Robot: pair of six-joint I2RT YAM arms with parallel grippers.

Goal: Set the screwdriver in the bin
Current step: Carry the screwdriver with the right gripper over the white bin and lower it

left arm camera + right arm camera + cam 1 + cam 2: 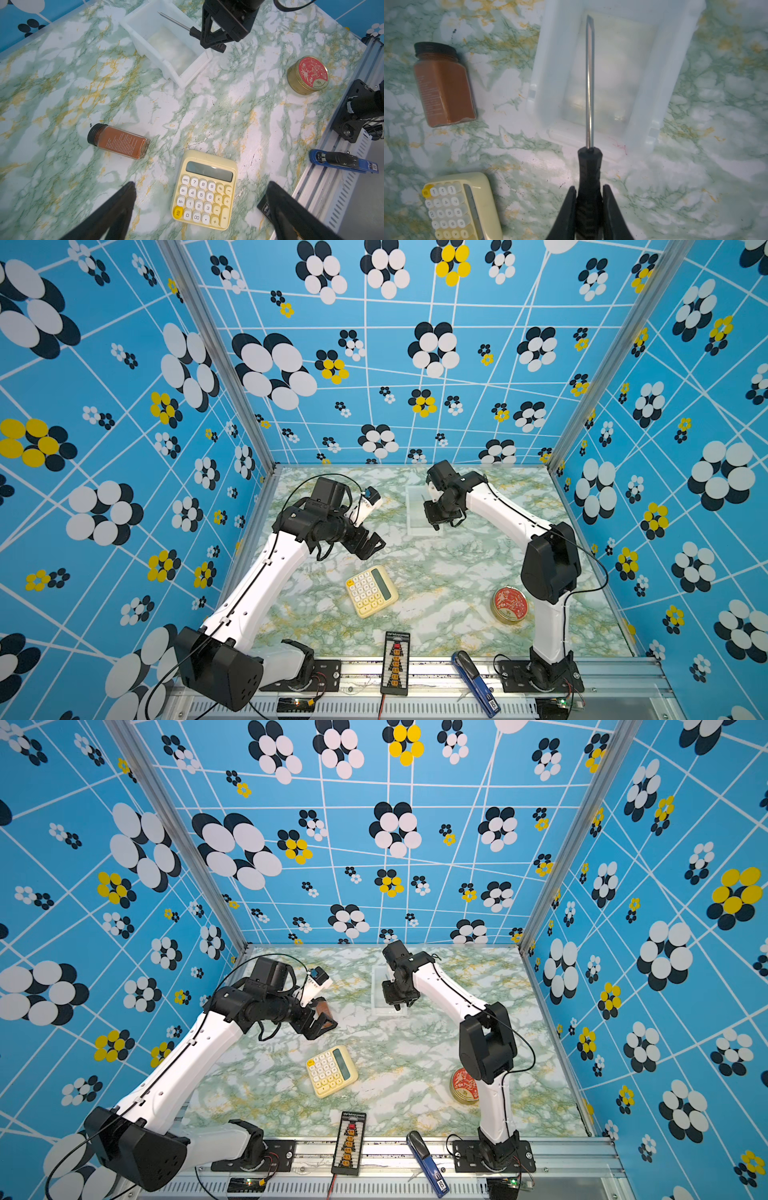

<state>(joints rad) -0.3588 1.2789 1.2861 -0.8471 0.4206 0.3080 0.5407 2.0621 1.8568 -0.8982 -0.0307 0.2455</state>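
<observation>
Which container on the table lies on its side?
The brown spice jar with the black cap. The red-lidded tin stands upright with its lid up, and the white bin sits with its open top up.

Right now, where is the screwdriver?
In the right wrist view, the screwdriver is clamped by its black handle in the right gripper, its shaft reaching over the white bin at the table's back.

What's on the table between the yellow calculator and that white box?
Nothing. In the left wrist view only bare marbled tabletop runs from the calculator to the bin.
</observation>
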